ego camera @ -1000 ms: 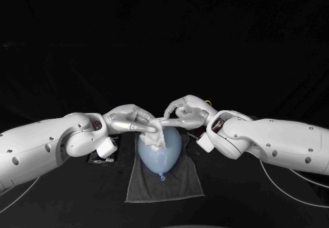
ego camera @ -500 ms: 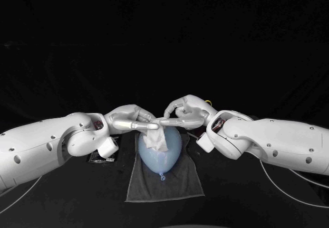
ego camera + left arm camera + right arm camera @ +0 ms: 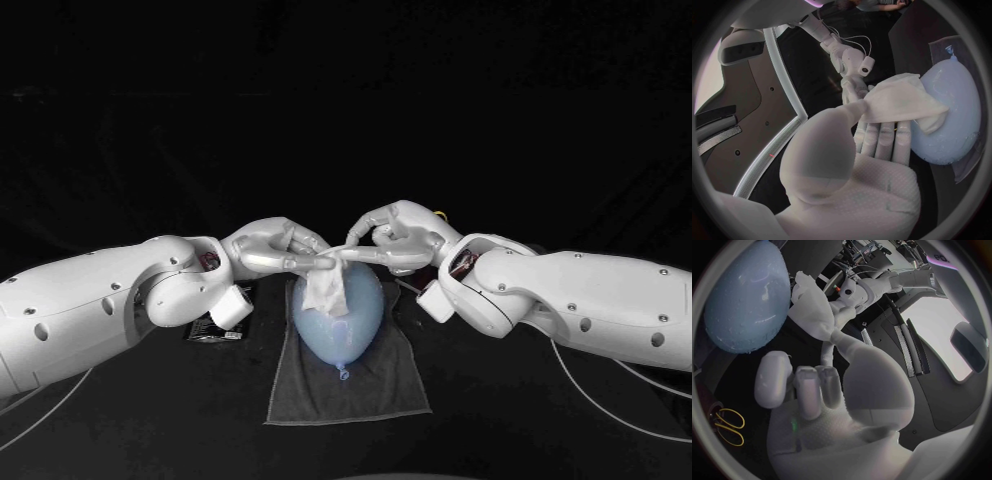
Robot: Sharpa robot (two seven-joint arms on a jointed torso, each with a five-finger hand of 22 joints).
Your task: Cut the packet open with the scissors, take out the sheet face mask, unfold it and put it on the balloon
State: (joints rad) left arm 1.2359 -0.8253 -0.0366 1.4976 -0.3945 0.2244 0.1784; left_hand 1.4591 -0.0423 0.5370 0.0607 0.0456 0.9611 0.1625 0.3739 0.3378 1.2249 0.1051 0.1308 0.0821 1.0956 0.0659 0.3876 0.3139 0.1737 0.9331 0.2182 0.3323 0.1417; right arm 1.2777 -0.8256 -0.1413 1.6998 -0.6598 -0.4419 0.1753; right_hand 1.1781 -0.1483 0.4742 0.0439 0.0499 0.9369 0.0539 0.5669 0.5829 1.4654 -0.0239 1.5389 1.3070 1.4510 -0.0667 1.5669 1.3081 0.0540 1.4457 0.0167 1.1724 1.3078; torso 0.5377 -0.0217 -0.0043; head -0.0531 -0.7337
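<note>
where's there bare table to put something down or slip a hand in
Bare black table lies either side of the grey towel's near end. Crowded round the balloon's far end, where left hand and right hand both pinch the mask; the packet lies by the left wrist.

Head view dim against black surroundings; wrist views bend strongly at their rims.

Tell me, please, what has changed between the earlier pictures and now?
The left hand has edged slightly towards the right hand, and the sheet face mask pinched between them now hangs a little lower over the balloon. Both hands keep their hold; the balloon and grey cloth stayed put.
</note>
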